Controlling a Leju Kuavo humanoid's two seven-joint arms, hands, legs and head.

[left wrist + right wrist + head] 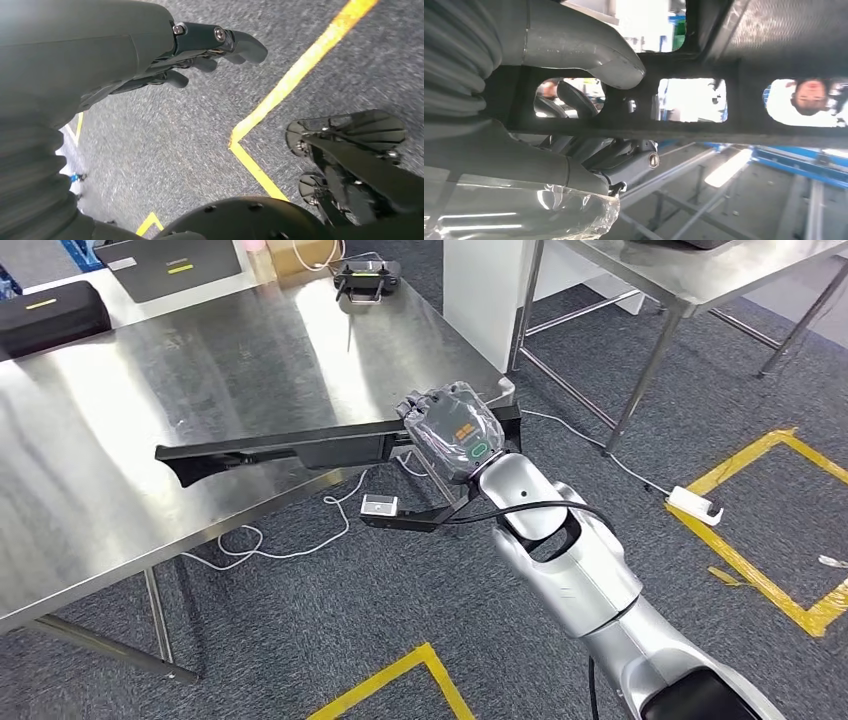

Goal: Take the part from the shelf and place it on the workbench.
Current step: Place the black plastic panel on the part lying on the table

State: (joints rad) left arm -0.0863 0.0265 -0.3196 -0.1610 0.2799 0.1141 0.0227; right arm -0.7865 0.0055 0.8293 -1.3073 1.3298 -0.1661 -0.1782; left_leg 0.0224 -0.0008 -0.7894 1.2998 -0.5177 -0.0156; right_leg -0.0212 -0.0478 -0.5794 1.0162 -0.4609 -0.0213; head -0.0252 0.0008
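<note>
Stainless-steel workbench (150, 420), large, shiny top, fills the left and far part of the head view. Long flat black plastic part (270, 452) with cut-out windows lies along the near edge of the bench, its left end over the steel, its right end in the right hand (455, 430).

Right hand, wrapped in clear film: thumb and fingers (574, 102) closed round a bar of the part, seen close in the right wrist view. Part looks to rest on the bench top or sit just over it; cannot tell which.

Left hand (200, 50) hangs over grey carpet with yellow floor tape (280, 95); fingers loosely curled, apart, holding nothing.

Progress, judged: part is off the shelf and at the workbench. Left to do: settle it, let go, draw the arm back.

Writing: orange and green marks on the back of the right hand, too small to read. Legible brand: "Lenovo" on the dark box at the far side of the bench.
</note>
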